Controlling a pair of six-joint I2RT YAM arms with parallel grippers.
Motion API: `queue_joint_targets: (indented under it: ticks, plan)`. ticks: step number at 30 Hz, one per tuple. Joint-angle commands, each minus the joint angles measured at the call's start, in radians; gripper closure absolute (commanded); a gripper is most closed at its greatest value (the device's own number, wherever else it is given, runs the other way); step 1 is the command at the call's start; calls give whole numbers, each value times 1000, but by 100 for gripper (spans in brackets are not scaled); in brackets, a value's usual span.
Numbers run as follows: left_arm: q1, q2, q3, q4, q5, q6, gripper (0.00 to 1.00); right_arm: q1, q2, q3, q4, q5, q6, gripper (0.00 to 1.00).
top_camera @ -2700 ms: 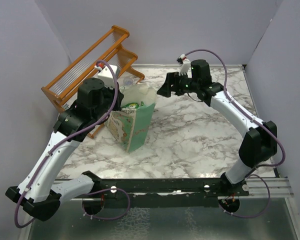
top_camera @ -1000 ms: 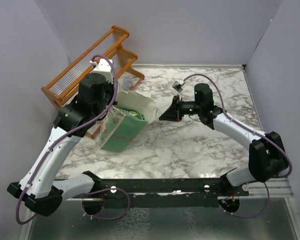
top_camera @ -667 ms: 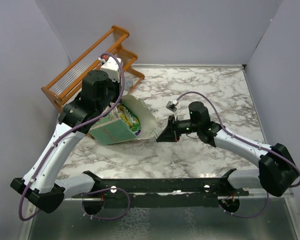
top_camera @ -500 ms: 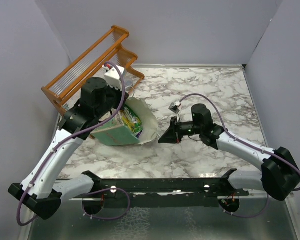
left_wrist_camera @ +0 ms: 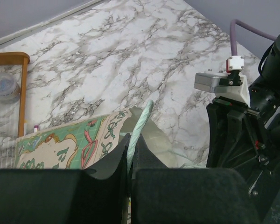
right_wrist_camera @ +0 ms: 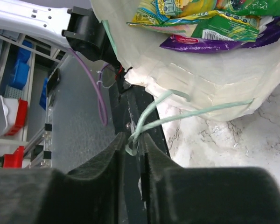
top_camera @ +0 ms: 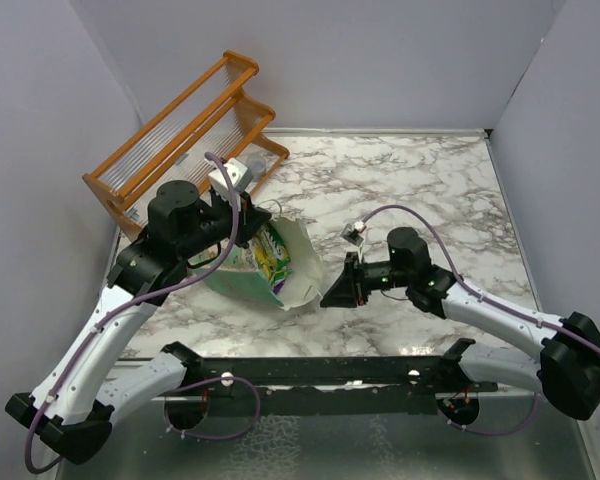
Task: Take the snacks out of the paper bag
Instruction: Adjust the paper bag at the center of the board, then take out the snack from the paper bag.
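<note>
step in hand: tipping the paper bag [top_camera: 238,282] so it can be emptied. nothing is out yet. the bag lies on its side on the table [top_camera: 410,190], near the left front, with its mouth turned toward the right arm.

snacks [right_wrist_camera: 210,21] are all inside: green, yellow-green and purple packets piled just behind the rim, none on the table.

left fingers [left_wrist_camera: 109,161] are clamped tight on one of the bag's pale-green string handles and hold it in the tilted pose.

right fingers [right_wrist_camera: 105,158] sit low at the bag mouth with only a narrow gap. the string handle [right_wrist_camera: 200,112] runs through that gap, and i can't tell whether it's pinched or just lying loose.

next move, my read: the right arm needs to get clear of the string, open wider, and go in through the mouth for the nearest packet, with the left holding the bag steady. the other option is for the left to tip the bag further and shake them out.

watch-outs: the string could snag on the right fingers and drag the bag. glossy packets overlap, so a pinch may take two or slip.
</note>
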Motion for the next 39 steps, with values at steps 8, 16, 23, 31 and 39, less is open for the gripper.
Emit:
queue_joint_targets:
  ticks: [8,16,23,31,39]
  plan:
    - [-2,-93,-22,70,-2,34,100,17,-135,183,-332,336,-239,50]
    - [-1,-93,-14,51,-5,59,100,35,-79,274,-298,349,-354,40]
    - [-1,-84,-6,42,-6,65,100,159,65,274,-72,376,-563,41]
    - [-2,-88,-2,26,7,77,100,188,189,200,157,265,-1036,44]
    - [-3,-113,-13,29,-3,67,100,217,310,288,-17,260,-1423,46]
